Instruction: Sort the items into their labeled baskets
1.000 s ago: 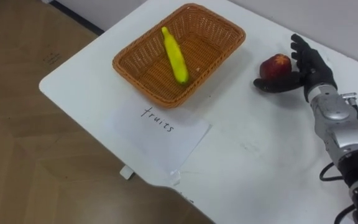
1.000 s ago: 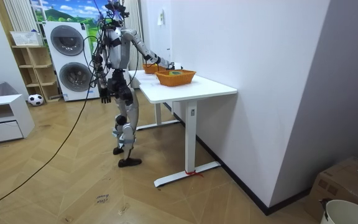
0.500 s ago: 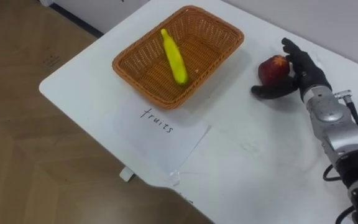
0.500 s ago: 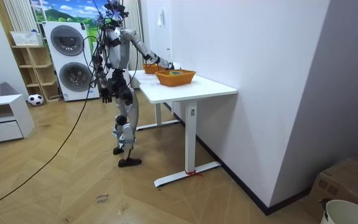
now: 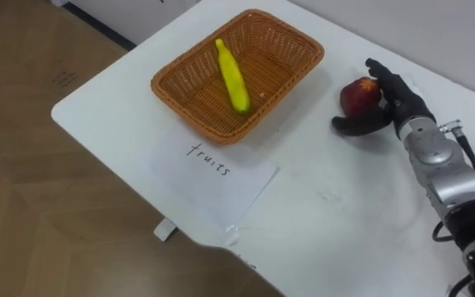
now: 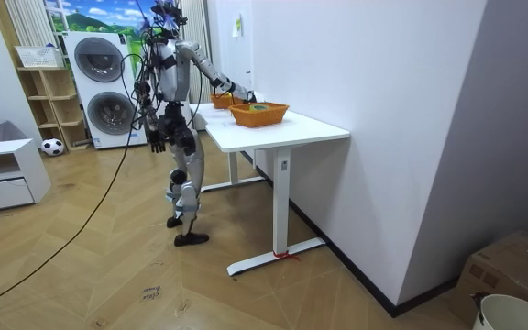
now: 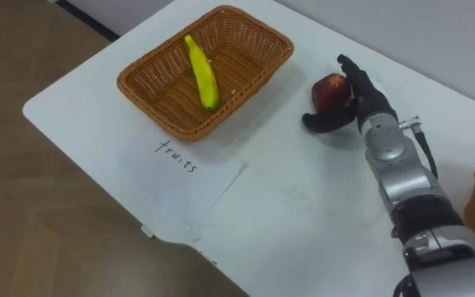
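The apple (image 5: 358, 93) rests on the white tabletop (image 5: 336, 206), with the right hand (image 5: 396, 106) open beside it. Bare tabletop separates it from the fruit basket (image 5: 180, 95), which holds a banana (image 5: 232, 76) near the left edge. The left hand (image 6: 157, 143) hangs by the hip, and it is open.

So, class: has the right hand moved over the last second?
Yes. The right hand has shifted left, toward the basket, and its fingers have stayed open beside the apple.
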